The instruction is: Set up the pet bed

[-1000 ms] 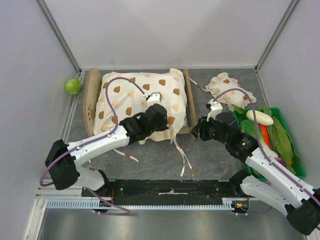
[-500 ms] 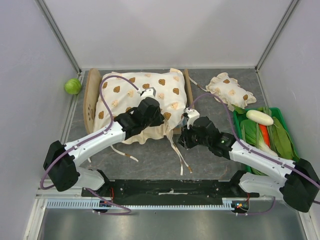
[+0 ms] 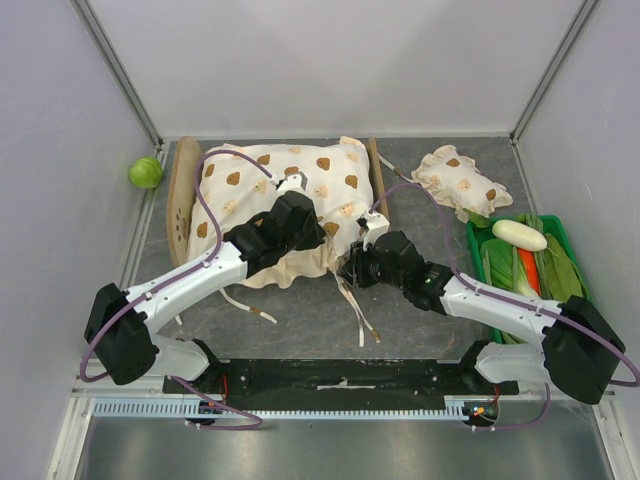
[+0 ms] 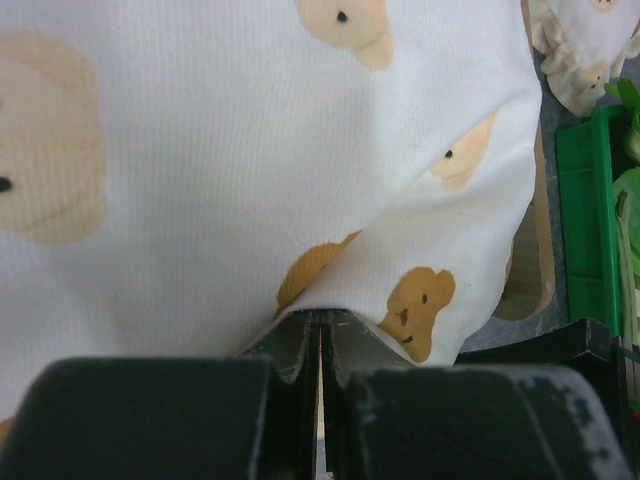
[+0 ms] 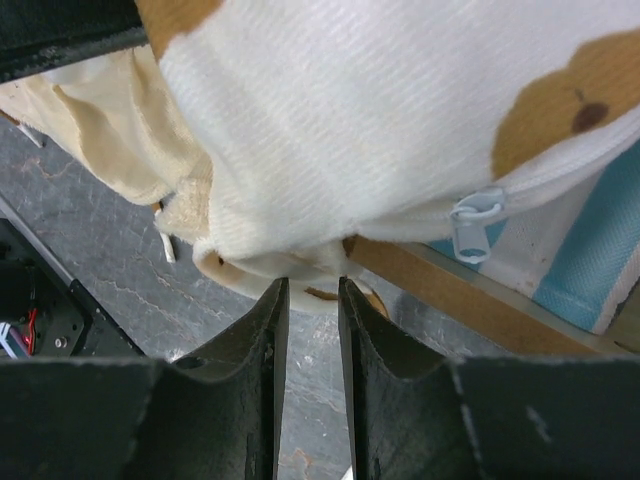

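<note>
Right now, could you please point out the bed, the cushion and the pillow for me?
Bed (image 3: pixel 181 200): top view, on its wooden headboard at the left.
Cushion (image 3: pixel 330 178): top view, on its upper right area.
Pillow (image 3: pixel 460 184): top view, on its middle.

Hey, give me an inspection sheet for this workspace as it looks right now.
Surface: grey table, cushion ties trailing on it.
Job's things: pet bed, wooden frame mostly covered by the cushion.
Clutter: small pillow, round green fruit, green tray of vegetables.
Claws: left claw shut on the cushion's edge; right claw open at the cushion's near corner.
Cables: purple cable looping over each arm.
Surroundings: plain white walls.
</note>
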